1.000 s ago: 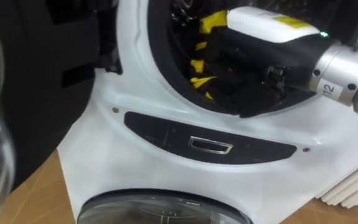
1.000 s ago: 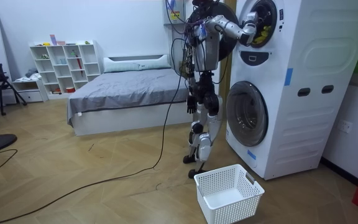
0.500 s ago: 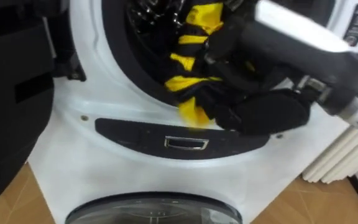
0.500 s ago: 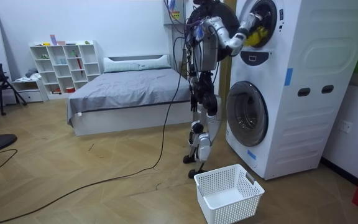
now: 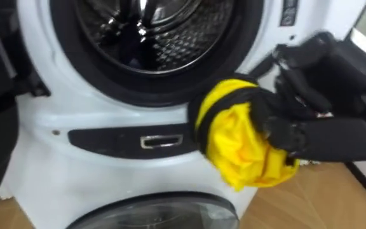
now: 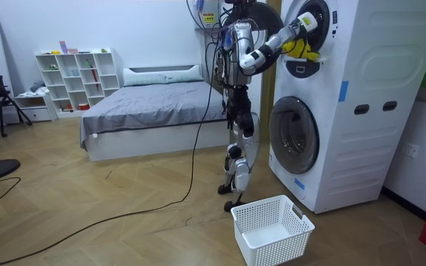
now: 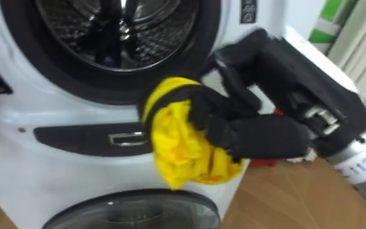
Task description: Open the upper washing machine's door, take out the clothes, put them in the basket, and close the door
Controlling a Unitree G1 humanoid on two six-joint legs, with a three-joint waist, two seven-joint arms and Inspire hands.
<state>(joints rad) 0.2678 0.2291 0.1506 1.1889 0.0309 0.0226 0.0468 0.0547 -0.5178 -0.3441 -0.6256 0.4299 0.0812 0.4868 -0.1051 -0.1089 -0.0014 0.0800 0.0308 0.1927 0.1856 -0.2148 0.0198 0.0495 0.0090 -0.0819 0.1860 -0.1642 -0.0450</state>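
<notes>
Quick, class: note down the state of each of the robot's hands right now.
Right hand: closed on the crumpled yellow cloth garment with black bands.
Left hand: cannot be told.

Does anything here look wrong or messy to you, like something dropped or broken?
Nothing stands out. The right hand grips a bunched yellow garment just outside the open upper drum, and the white basket stands upright on the floor.
</notes>
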